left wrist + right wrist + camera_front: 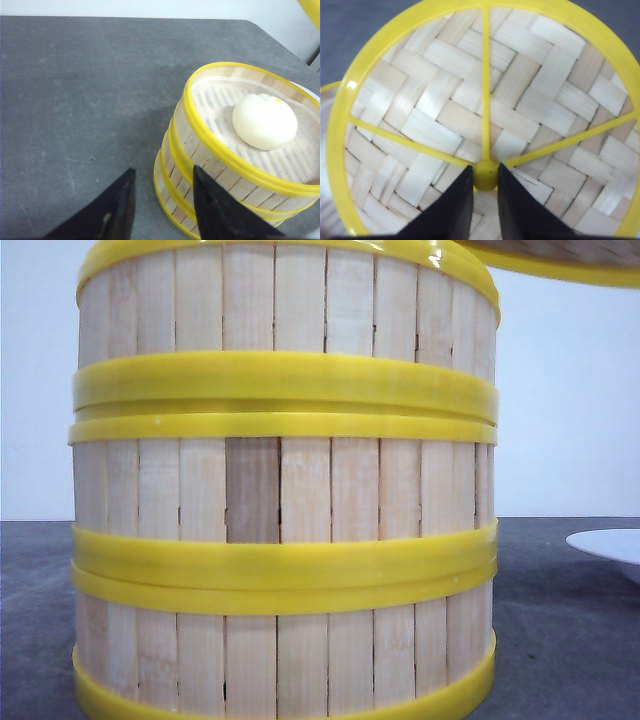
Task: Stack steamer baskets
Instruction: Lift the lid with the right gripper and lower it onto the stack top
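Close up, front view: stack of steamer baskets point(285, 490), three tiers, fills most of the frame. Walls of pale vertical wooden slats, one slat in the middle tier darker brown; thick glossy yellow plastic rims where the tiers meet. Stack stands on grey, matte, faintly mottled table point(560, 640). White plate point(608, 546) edge shows at the right, apart from the stack. Yellow rim of woven lid point(560, 262) hangs at the upper right, above stack height.

Left wrist view: top basket open, slatted floor under a pale liner, one smooth white bun point(264, 121) sitting on it. Broad bare table on the side of the stack away from the plate.

Left gripper point(162, 187): black fingers moderately apart, nothing between them, one fingertip just beside the stack's lower wall; contact cannot be told.

Right gripper point(485, 175): fingers narrow, clamped on the lid's round yellow hub, where yellow spokes meet over herringbone-woven pale strips inside a round yellow rim.
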Controlling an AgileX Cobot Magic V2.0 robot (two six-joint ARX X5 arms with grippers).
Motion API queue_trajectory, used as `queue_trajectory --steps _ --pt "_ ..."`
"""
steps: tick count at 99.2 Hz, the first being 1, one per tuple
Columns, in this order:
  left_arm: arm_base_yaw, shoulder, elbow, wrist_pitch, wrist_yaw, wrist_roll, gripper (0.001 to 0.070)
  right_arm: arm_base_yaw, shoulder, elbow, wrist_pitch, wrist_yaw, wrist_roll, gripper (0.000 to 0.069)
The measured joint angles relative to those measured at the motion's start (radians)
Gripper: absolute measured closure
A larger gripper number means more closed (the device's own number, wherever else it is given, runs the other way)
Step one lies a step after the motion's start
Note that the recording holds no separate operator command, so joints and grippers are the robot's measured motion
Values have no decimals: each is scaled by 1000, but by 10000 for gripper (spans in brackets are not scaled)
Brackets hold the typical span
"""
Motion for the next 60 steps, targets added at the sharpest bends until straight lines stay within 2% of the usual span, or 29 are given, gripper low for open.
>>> queue_trajectory --steps 27,60 --pt "0 0 0 0 0 0 509 286 43 0 26 85 5 636" --pt "0 0 0 0 0 0 509 428 137 0 62 110 15 636"
